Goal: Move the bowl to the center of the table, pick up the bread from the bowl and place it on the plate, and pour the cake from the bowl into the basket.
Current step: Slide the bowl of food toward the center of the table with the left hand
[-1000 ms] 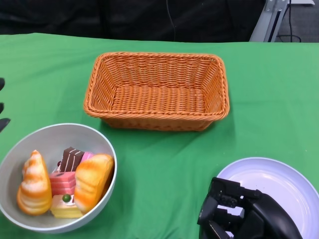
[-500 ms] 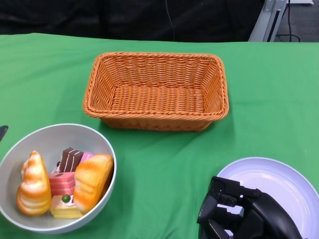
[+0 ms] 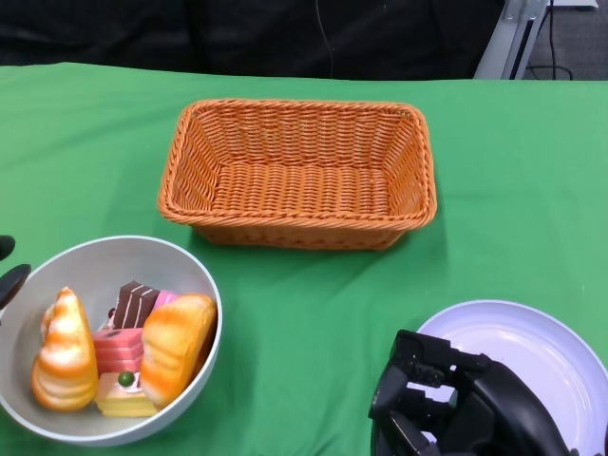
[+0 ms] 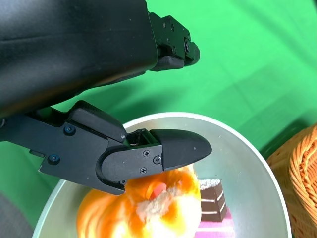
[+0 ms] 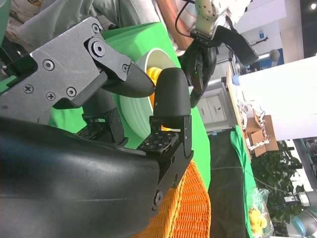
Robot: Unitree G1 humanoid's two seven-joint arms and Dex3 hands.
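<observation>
1. Starting with the table (image 3: pixel 513 180): its green cloth carries everything, and the middle of it holds no bowl yet, so I judge the first step not done.
2. Next, the basket (image 3: pixel 298 174) sits at the far centre with nothing in it; the cake pour is still owed.
3. My bowl (image 3: pixel 95 255) stands at the near left, well apart from the plate, holding two breads (image 3: pixel 176 344) and the cakes (image 3: pixel 133 306) (a chocolate slice, pink layers and a yellow piece with a green dot).
4. At the near right, the plate (image 3: pixel 532 356) is bare, so no bread has been placed.
5. My right hand (image 3: pixel 446 413) rests low beside the plate's near-left rim; in its wrist view the fingers (image 5: pixel 171 94) are closed with nothing between them.
6. Only the tips of my left hand (image 3: pixel 8 271) show at the head view's left edge, just beside the bowl's rim. Its wrist view puts the fingers (image 4: pixel 178 148) spread at the bowl's rim, one over the bowl and one over the cloth outside it, gripping nothing.
7. By my reckoning all three steps remain, with the left hand placed to take the bowl first.
</observation>
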